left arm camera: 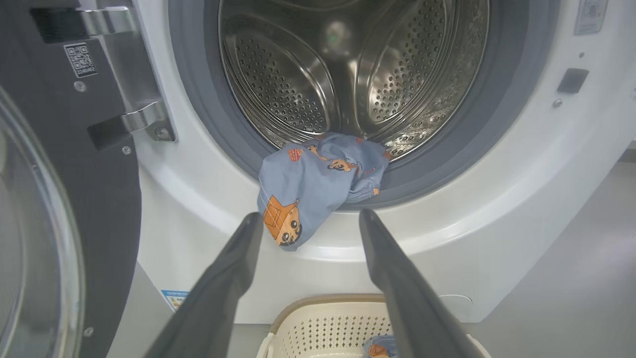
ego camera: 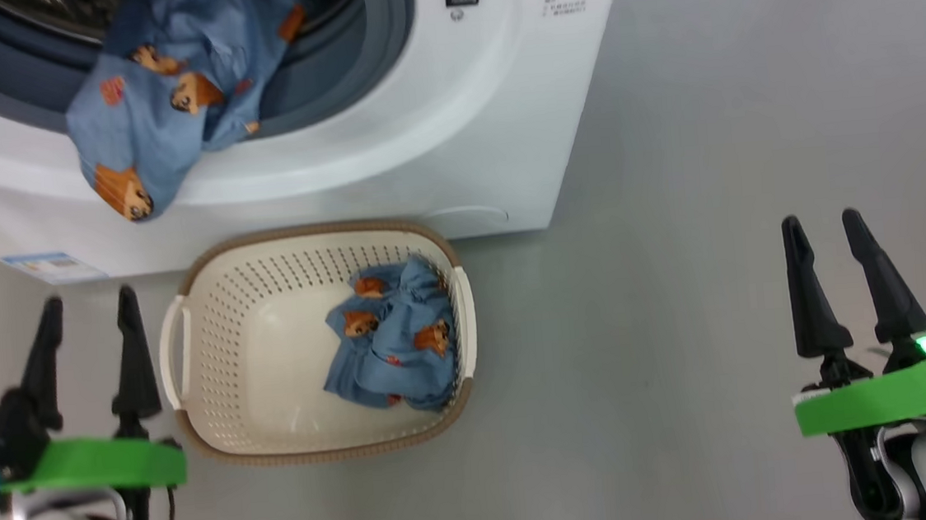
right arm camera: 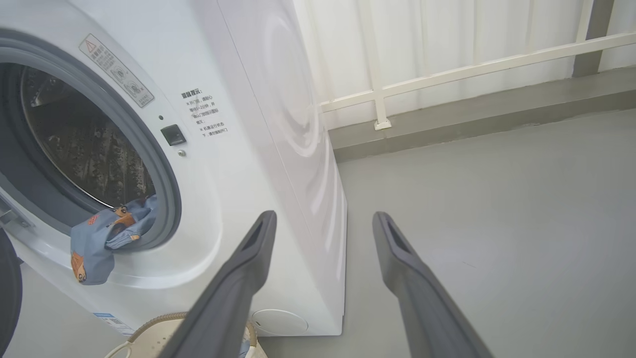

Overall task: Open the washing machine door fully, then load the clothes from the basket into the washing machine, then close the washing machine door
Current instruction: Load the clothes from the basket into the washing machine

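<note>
At the washing machine [ego camera: 453,128] mouth, door [left arm camera: 99,223] open, one garment [ego camera: 161,94] is hanging over the rim (only half in). A second garment [ego camera: 395,340] is lying in the basket [ego camera: 304,233], while left gripper [ego camera: 90,296] and right gripper [ego camera: 822,218] are hovering empty, fingers spread.

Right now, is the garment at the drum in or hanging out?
Hanging out: the garment drapes over the gasket and down the front of the washing machine.

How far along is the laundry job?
Done so far: glossy black round door open; one light blue bear-print garment hangs half in the white washing machine's mouth. In hand: nothing; left tool and right tool open, empty. Left: bear-print bundle in the cream perforated basket, tucking the garment in, closing the door.
</note>
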Motion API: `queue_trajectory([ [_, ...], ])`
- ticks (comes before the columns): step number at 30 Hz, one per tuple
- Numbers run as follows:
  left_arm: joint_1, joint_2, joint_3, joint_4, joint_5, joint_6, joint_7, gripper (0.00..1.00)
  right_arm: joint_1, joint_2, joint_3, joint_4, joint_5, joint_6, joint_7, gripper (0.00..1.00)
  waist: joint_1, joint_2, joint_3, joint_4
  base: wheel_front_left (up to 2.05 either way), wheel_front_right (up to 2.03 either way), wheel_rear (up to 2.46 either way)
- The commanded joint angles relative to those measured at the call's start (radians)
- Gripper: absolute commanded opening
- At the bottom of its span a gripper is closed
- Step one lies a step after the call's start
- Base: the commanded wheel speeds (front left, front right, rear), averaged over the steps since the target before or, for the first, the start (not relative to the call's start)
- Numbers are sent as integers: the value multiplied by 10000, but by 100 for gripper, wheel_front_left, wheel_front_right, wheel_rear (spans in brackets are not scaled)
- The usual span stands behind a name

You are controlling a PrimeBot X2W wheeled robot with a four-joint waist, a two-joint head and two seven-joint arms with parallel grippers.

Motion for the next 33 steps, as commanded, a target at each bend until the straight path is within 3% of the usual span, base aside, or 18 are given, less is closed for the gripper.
queue_trajectory([
  [1, -606, 469, 274, 85, -19, 6, -63, 100, -333, -7, 220, -277, -152, 58, -78, 100, 0, -1, 928, -119, 0, 0, 0],
  [12, -3008, 1363, -72, 1814, 16, 6, -63, 100, -1316, 250, 321, -383, -230, 58, -78, 100, 0, -1, 2331, -447, 0, 0, 0],
  [20, -4005, 1813, -439, 2936, 137, 6, -63, 100, -1551, 359, 301, -426, -278, 58, -78, 100, 0, -1, 2631, -668, 0, 0, 0],
  [33, -5250, 2070, -100, 4150, 730, 183, -63, 100, -1656, 514, 518, -488, -270, 58, -78, 100, 0, -1, 2893, -933, 0, 0, 0],
])
